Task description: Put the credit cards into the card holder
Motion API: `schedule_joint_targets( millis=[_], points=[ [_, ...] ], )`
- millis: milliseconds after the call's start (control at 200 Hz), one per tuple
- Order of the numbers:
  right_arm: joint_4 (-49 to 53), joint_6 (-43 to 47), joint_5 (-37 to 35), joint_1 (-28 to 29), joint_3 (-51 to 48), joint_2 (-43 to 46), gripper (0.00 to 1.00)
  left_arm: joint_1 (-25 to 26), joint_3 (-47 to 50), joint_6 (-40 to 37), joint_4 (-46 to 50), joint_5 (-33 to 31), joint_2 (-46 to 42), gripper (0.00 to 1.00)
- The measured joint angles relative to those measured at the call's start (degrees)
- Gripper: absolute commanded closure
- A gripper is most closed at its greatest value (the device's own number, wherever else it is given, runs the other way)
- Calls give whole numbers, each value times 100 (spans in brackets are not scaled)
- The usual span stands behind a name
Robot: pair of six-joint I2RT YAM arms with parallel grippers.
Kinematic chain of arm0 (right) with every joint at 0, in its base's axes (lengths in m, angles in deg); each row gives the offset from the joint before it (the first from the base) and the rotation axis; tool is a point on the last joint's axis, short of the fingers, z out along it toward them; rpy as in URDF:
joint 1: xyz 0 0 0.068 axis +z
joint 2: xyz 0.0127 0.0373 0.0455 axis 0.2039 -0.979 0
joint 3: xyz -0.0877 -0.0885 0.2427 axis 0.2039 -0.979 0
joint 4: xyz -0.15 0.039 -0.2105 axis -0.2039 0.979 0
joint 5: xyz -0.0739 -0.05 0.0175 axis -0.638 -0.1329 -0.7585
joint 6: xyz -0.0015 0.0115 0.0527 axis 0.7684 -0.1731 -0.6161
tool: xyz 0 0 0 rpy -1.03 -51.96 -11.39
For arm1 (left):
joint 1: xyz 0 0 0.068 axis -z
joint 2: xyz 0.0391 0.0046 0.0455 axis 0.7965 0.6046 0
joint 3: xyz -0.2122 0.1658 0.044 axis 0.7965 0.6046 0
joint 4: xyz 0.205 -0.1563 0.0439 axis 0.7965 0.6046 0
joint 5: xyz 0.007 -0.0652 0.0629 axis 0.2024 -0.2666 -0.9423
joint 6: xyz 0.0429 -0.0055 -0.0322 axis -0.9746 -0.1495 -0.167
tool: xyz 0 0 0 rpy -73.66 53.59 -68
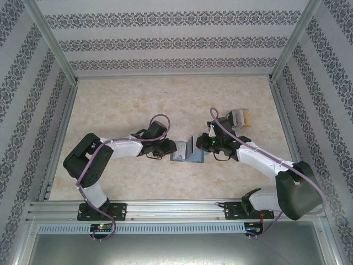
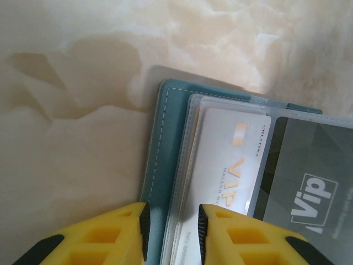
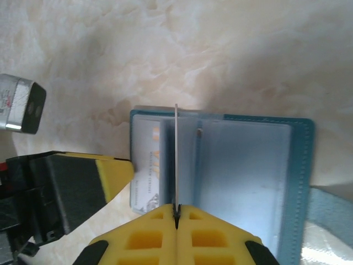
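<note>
while the card holder (image 3: 300, 182) lies open and flat on the surface (image 3: 248, 55) between the two arms, the right end effector (image 3: 176, 212) hangs just above its middle, fingers pressed together on a thin card (image 3: 176, 149) that stands edge-on over the pockets. the left end effector (image 2: 171, 232) has its fingers a little apart, straddling the holder's teal border; whether they touch it i cannot tell. a whitish card (image 2: 229, 160) sits in a clear pocket, a dark grey card (image 2: 309, 171) just beside it.
</note>
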State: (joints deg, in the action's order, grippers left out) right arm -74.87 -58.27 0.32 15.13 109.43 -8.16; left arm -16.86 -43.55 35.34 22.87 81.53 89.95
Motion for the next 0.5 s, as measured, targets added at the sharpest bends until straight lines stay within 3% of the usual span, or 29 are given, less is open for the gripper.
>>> schedule_joint_targets(
  millis=[300,500],
  points=[
    [-31,-39,2,151,181,-275,100,9,0,98,-138,15,-9,70],
    [372,37,-396,144,229,-101,100,9,57,98,-116,-289,-299,61]
  ],
)
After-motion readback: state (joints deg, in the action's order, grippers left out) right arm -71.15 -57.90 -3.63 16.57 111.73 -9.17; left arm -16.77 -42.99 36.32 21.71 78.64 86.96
